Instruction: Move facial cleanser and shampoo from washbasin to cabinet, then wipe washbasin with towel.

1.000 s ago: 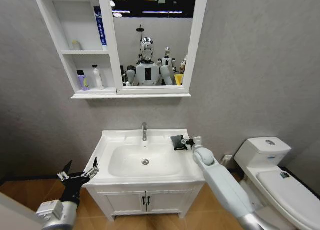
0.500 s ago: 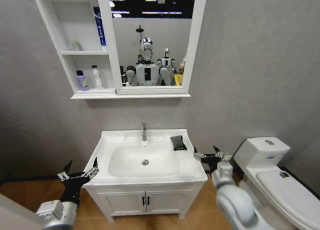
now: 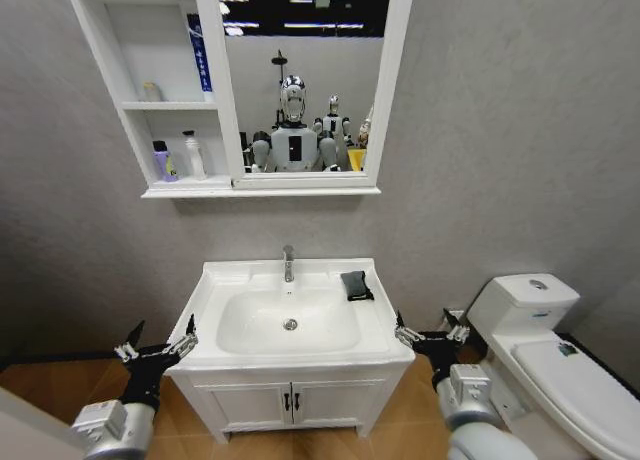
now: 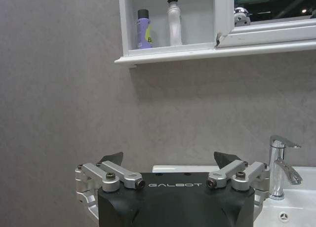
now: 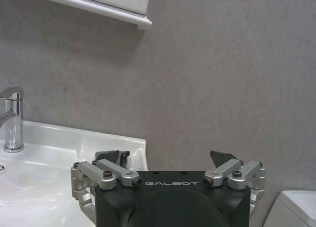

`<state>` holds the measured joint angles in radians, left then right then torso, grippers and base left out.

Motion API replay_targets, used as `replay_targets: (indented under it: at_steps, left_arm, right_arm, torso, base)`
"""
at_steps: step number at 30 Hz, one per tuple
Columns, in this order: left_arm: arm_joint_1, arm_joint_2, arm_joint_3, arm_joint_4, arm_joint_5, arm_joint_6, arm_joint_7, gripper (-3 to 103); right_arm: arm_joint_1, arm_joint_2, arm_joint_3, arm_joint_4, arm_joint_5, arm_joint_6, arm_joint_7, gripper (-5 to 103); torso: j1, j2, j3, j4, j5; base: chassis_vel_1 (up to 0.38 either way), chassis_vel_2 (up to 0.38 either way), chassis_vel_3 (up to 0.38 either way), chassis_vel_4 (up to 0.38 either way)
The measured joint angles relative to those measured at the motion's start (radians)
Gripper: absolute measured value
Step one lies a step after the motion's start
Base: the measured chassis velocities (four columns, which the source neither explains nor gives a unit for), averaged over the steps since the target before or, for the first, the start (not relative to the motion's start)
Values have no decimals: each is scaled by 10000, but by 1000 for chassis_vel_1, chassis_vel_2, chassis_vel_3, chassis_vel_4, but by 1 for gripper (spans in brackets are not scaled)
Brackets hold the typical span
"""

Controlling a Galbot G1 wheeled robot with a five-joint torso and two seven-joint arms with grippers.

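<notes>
We see the washbasin [image 3: 290,315] at centre in the head view, its bowl bare down to the metal drain [image 3: 290,324], the chrome tap [image 3: 289,263] upright at the back rim. The towel [image 3: 355,285], a small dark folded square, lies flat on the basin's surface at the back right corner, just right of the bowl and well clear of both pincers. Our left pincer [image 3: 157,348] hangs low just off the basin's front left corner, its fingers spread wide and holding nothing; the left wrist view shows the same spread fingertips [image 4: 112,158] with the wall beyond. Our right pincer [image 3: 432,332] sits low between the basin's right edge and the toilet [image 3: 545,350], fingers likewise splayed apart and empty; in the right wrist view the towel [image 5: 111,156] peeks out just behind one finger, on the basin's corner. On the wall above, the cabinet [image 3: 165,90] carries a purple bottle [image 3: 163,161] and a white bottle [image 3: 194,154] side by side on its lowest shelf, near each other but apart. A small pale container [image 3: 151,91] stands on the middle shelf, and a blue-labelled tube [image 3: 201,52] leans upright against the mirror frame [image 3: 225,90]. The vanity doors [image 3: 290,402] below the basin are shut.
</notes>
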<state>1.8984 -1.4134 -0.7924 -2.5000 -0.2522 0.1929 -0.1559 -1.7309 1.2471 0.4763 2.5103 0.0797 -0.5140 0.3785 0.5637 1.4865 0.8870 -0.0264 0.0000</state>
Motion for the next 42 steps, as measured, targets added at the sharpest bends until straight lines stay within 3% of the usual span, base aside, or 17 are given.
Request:
replay_targets:
  at_steps: [13, 16, 18, 28, 30, 33, 35, 39, 40, 42]
  left_arm:
    - [0, 0, 1, -1, 0, 0, 2, 100]
    - [0, -1, -1, 0, 1, 0, 0, 100]
    - [0, 0, 0, -1, 1, 0, 1, 100]
    - [0, -1, 0, 1, 1, 0, 1, 100]
    - [0, 0, 0, -1, 1, 0, 1, 100]
    - [0, 0, 0, 1, 1, 0, 0, 100]
    - [0, -1, 0, -1, 1, 0, 1, 100]
    - [0, 0, 0, 2, 1, 0, 0, 100]
    - [0, -1, 0, 0, 1, 0, 0, 100]
    - [-1, 0, 1, 1, 1, 0, 1, 100]
  right_arm:
    - [17, -103, -143, -72, 65, -9, 35, 100]
    - [40, -187, -162, -73, 79, -8, 35, 100]
    - [46, -244, -172, -83, 111, -9, 35, 100]
    - [-16, -329, -175, -89, 169, -12, 34, 100]
    - [-17, -328, -182, -92, 174, -16, 32, 100]
    - [-71, -318, -215, -93, 173, -16, 25, 100]
    - [-88, -317, -223, -96, 173, -16, 22, 100]
    - [-102, -362, -227, -97, 175, -16, -7, 100]
    - [-105, -377, -228, -101, 181, -16, -23, 100]
    - [-123, -385, -229, -102, 181, -17, -55, 100]
  torso:
    - [-1, 0, 0, -1, 4]
    - [-3, 1, -2, 3, -11]
    - [-2, 1, -2, -1, 11]
    - [-4, 1, -2, 1, -8]
    - [-6, 3, -3, -2, 8]
    - [-5, 3, -3, 1, -10]
    - [-7, 3, -4, -2, 11]
    - [-3, 2, -2, 0, -14]
    - [-5, 2, -2, -1, 14]
    - [3, -2, 2, 0, 5]
  base:
    - [146, -147, -149, 146]
    - [232, -265, -250, 261]
    - [301, -270, -278, 249]
    - [327, -329, -334, 336]
    - [386, -359, -399, 366]
    - [368, -376, -371, 363]
    - [357, -360, -340, 351]
    - [342, -350, -350, 372]
    - [372, -310, -354, 325]
    - [365, -329, -347, 345]
